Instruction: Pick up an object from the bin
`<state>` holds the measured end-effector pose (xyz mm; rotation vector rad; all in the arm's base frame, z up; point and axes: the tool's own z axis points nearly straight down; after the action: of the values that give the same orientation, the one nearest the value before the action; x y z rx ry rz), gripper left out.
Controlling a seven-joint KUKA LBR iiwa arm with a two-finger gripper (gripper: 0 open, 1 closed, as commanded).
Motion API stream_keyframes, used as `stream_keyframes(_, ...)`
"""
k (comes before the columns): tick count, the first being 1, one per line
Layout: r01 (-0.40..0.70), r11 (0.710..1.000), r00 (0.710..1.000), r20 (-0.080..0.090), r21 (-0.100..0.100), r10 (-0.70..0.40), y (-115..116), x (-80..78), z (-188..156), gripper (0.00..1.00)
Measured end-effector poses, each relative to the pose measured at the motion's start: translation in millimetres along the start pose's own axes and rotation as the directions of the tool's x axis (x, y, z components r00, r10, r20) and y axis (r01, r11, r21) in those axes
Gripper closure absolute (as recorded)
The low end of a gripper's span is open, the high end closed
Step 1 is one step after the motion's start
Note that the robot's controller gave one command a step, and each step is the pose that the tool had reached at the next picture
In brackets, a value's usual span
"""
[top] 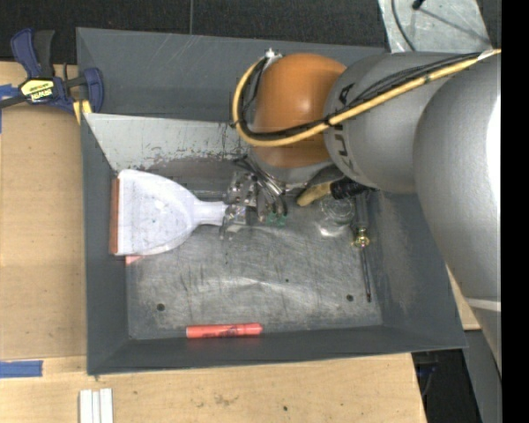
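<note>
So the gripper (247,205) sits low at the handle end of the white dustpan (159,211); can't tell if it's clamped or loose. Red marker (224,330) lies well apart.

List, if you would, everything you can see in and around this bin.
dustpan: one, white, left part of the bin, handle pointing right
marker: one, red, along the front wall
clear cup: one, transparent, right of centre, beneath the arm
thin rod: one, dark with a brass-coloured end, right side
tan stick: one, beside the clear cup; its kind cannot be told
bin: one, grey metal
gripper: one, metallic, at the end of the dustpan's handle
arm: one, grey with an orange cover, entering from the right
</note>
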<state>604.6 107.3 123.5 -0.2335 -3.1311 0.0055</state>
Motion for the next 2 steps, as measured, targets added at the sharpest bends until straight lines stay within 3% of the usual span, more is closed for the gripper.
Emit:
stream_keyframes(1, 0.064, 0.998, 0.998, 0.014, 0.007, -0.064, 10, -10.8, -15, 1.0)
stream_keyframes(2, 0.062, 0.998, 0.998, -0.003, 0.002, -0.062, 9, 1.2, -42, 1.0)
